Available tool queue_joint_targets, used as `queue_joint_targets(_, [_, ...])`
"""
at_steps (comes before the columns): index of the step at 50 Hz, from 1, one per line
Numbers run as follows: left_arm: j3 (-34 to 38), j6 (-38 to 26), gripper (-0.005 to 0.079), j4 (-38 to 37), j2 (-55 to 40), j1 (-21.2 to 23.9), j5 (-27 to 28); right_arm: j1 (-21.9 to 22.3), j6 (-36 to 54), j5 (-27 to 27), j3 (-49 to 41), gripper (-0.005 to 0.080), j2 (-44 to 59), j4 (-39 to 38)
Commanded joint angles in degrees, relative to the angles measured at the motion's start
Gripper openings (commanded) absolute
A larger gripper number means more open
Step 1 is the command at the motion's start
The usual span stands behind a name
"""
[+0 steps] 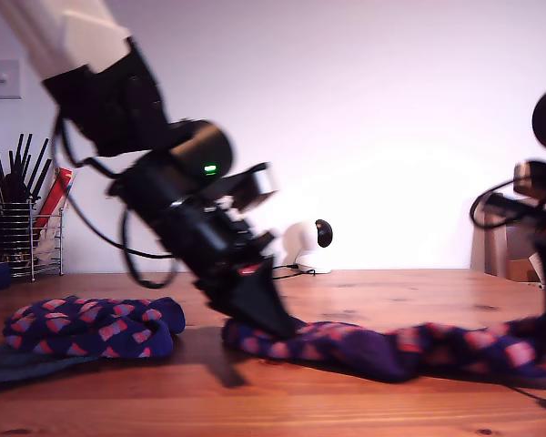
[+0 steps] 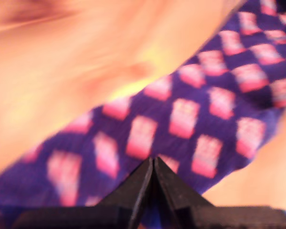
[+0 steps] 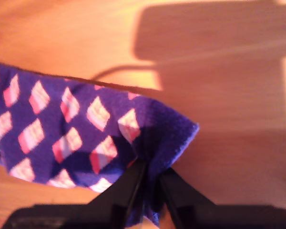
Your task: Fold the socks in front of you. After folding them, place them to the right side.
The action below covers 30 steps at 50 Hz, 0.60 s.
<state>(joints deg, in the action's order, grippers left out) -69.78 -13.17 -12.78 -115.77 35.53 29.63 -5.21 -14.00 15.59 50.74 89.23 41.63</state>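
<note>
Fingers of my first gripper [image 2: 154, 164] pinched shut on the stretched sock [image 1: 391, 346]; my second gripper [image 3: 152, 183] clamps its other end, toward the exterior view's right. We see it lying along the table [image 1: 273, 401]. Folded sock [image 1: 91, 326] sits at that view's left.

Exterior view: backlit. The wall [image 1: 391, 137] is overexposed, with a glare patch above the table [image 1: 346, 382]. The arm [image 1: 164, 182] is near-silhouette and motion-blurred; the stretched sock [image 1: 391, 350] is soft, with a dark shadow beneath it. First wrist view: heavy motion blur throughout, and the bare wood is washed out to pale orange. Second wrist view: sharper. A warm colour cast is present, and a large hard-edged shadow [image 3: 205, 47] falls across the wood.
</note>
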Motion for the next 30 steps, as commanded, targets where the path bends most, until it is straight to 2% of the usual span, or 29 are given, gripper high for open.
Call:
queue_joint_targets(1, [0.09, 1.81, -0.0021, 0.94, -1.88, 1.57, 0.31, 0.15, 2.93, -2.25, 1.44, -0.0013, -1.14, 2.71])
queue_joint_targets(7, [0.09, 5.53, -0.0021, 2.95, -1.88, 4.5, -0.15, 0.66, 5.29, -5.51, 3.26, -0.0013, -1.53, 6.1])
queue_joint_targets(13, [0.09, 7.17, -0.0021, 4.61, -1.88, 7.06, -0.33, 1.22, 7.39, -6.38, 5.68, -0.0013, -1.55, 9.79])
queue_joint_targets(20, [0.09, 8.9, -0.0021, 6.08, -1.88, 8.83, -0.35, 1.27, 9.55, -10.32, 8.96, -0.0013, -1.57, 13.84])
queue_joint_targets(30, [0.09, 10.38, -0.0021, 8.63, -1.88, 9.94, -0.02, 1.25, 9.9, -10.62, 11.74, -0.0013, -1.57, 14.99])
